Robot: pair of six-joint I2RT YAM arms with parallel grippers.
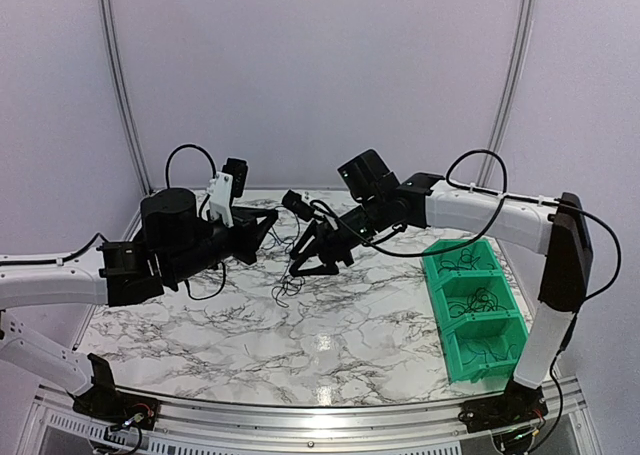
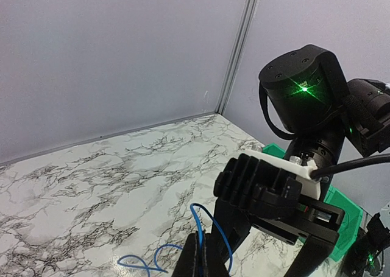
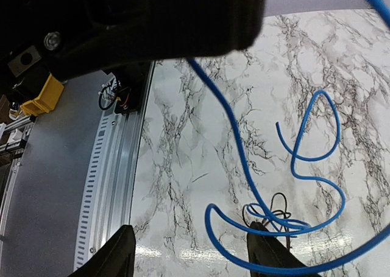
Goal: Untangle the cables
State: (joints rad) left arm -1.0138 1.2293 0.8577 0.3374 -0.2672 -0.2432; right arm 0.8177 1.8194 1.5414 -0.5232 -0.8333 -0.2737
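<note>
The cables hang as a small blue and black tangle (image 1: 287, 287) between my two grippers, its lower end near the marble table (image 1: 330, 345). My left gripper (image 1: 272, 218) (image 2: 205, 243) is shut on a blue cable (image 2: 198, 219), which arches up out of the fingertips and loops down over the table. My right gripper (image 1: 318, 260) (image 3: 194, 252) is open just to the right of it. Blue cable (image 3: 234, 122) curves across the gap between its fingers (image 3: 119, 252) without being clamped. A thin black cable (image 3: 277, 205) is knotted with the blue one by the right finger.
A green row of bins (image 1: 452, 325) holding several loose cables stands at the right edge of the table. The metal rail (image 3: 113, 161) runs along the near edge. White walls close off the back and sides. The right arm's wrist (image 2: 304, 94) sits close in front of the left camera.
</note>
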